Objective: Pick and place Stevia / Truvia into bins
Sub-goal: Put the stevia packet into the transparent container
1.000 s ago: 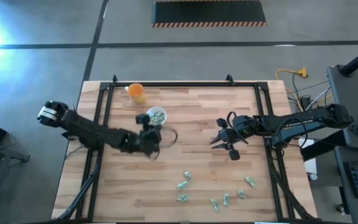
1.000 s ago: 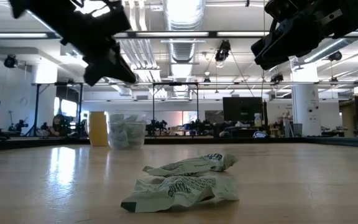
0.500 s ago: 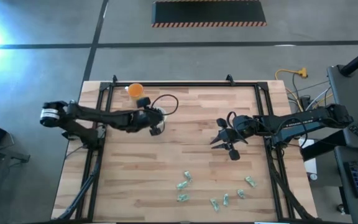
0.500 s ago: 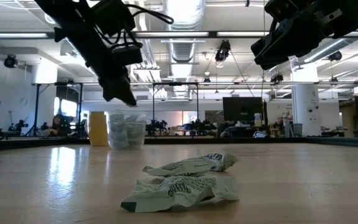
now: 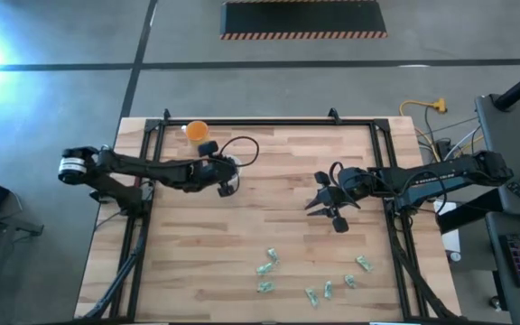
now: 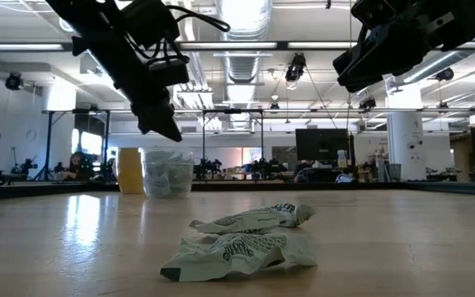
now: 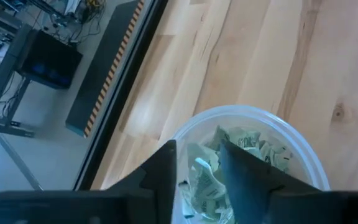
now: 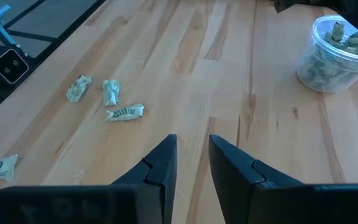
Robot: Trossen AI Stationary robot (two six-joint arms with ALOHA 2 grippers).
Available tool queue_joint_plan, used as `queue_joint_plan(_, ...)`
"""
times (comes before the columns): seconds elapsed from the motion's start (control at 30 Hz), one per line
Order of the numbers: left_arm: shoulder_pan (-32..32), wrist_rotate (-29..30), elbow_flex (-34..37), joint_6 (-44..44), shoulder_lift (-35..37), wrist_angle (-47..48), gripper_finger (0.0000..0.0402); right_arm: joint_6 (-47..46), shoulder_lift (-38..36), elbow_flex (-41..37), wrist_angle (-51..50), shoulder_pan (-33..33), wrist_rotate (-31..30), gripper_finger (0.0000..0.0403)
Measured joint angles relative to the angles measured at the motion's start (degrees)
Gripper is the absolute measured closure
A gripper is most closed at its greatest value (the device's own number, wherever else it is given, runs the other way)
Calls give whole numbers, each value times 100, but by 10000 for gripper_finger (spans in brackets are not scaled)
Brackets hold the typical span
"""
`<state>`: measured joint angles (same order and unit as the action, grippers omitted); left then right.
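7 loose sachets [image 5: 266,268], 1 clear cup [image 6: 168,172], 1 orange cup [image 5: 197,132], 2 grippers [image 5: 225,181].

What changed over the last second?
The left gripper swung from mid-table back toward the far edge and now hangs over the clear cup, its jaws parted above the sachets inside. The right gripper stayed hovering, open. The loose sachets on the near side and the orange cup did not move.

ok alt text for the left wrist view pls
The left pincer hangs, fingers parted, directly over a clear plastic cup that is heaped with crumpled green-and-white Stevia sachets. The cup stands on a light wooden table, with the table edge and grey floor beyond.
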<state>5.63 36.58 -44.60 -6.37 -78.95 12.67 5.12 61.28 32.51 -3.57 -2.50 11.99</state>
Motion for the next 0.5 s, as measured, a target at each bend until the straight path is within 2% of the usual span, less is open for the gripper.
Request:
queue_joint_plan(0.13, -48, -51, 0, 45, 75, 54, 264, 4, 33, -43, 120, -15, 30, 313)
queue_joint_plan(0.2, -164, -289, 0, 160, 162, 101, 258, 110, 166, -154, 452, -77, 86, 312)
queue_joint_plan(0.33, -520, -731, -7, 481, 314, 234, 256, 405, 694, -355, 1453, -186, 635, 314)
queue_joint_plan(0.5, -1255, -780, -4, 802, 389, 299, 256, 437, 1468, -336, 2135, -278, 996, 324)
